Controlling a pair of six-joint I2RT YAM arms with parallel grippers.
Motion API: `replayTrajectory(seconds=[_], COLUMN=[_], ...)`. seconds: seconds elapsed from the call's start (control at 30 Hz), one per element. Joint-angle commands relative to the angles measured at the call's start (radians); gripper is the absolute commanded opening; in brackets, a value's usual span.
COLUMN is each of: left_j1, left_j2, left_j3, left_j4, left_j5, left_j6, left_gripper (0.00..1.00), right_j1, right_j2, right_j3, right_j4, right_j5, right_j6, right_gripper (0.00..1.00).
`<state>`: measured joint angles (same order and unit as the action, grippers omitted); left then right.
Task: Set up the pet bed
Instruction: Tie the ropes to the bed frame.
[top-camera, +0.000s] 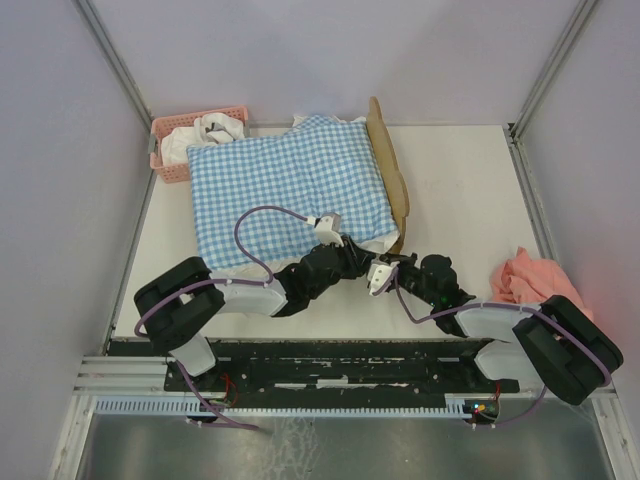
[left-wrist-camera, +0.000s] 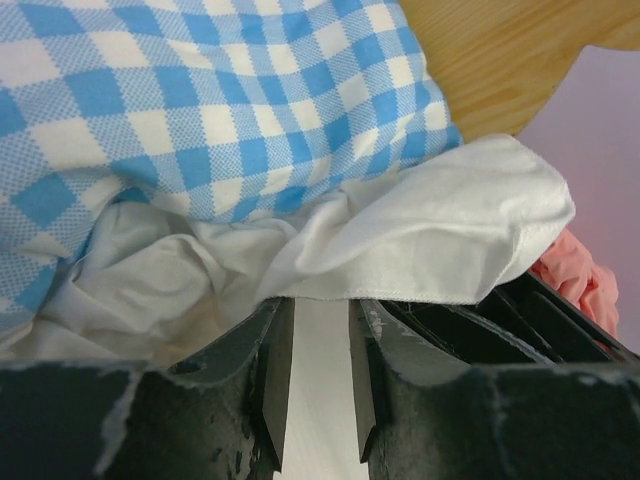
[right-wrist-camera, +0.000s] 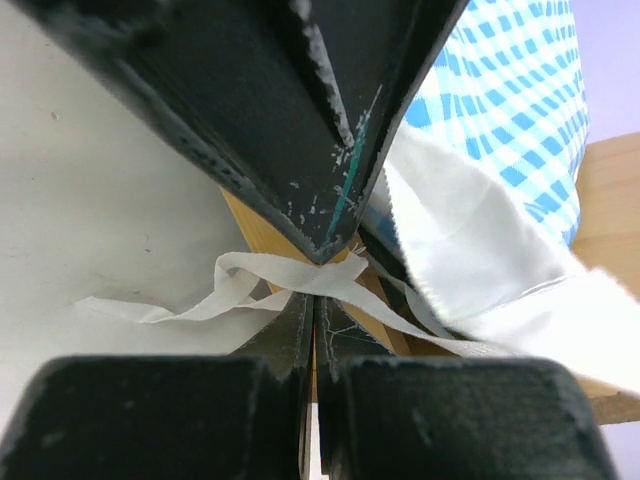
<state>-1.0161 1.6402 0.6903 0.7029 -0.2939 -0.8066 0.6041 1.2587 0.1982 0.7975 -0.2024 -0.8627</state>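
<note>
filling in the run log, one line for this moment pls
left hand open at white ruffle | right hand shut by white tie | gingham bedding over pet bed

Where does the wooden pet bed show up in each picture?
Top external: pet bed at centre, its headboard standing along the right edge of the bedding.
Left wrist: top right corner, behind the bedding.
Right wrist: right edge, beside the bedding.
Shared landmark: the blue checked bedding, in all three.

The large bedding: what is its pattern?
The bedding is blue-and-white gingham; top external view shows it best.
</note>
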Motion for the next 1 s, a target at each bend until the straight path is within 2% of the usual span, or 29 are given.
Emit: replayTrajectory(seconds=[0.0,0.33,0.5,0.97], left_j1=[0.003,0.011,0.015,0.032], left_j2=[-0.050,-0.060,-0.045,-0.007], left_j3=[0.066,0.142,0.154,0.201], left_j4=[-0.094,-0.330,-0.329,-0.327], left_j5=[-0.068,-0.159,-0.128,-0.078], left_j6=[-0.138,-0.351,-0.379,-0.373], left_gripper=[0.36,0.34,0.31,0.32], right_j1=[0.002,0.002,0.002,0.002], right_j2=[-0.022,-0.024,-0.022,-0.019], right_j3=[0.021,0.018,0.018,0.020], right_j4=[0.051,0.050,0.052,0.041], right_j5=[-0.047,-0.055,-0.055,-0.058], right_j6=[-0.020,-0.028,-0.029,-0.039], right_gripper=[0.02,0.02,0.02,0.02])
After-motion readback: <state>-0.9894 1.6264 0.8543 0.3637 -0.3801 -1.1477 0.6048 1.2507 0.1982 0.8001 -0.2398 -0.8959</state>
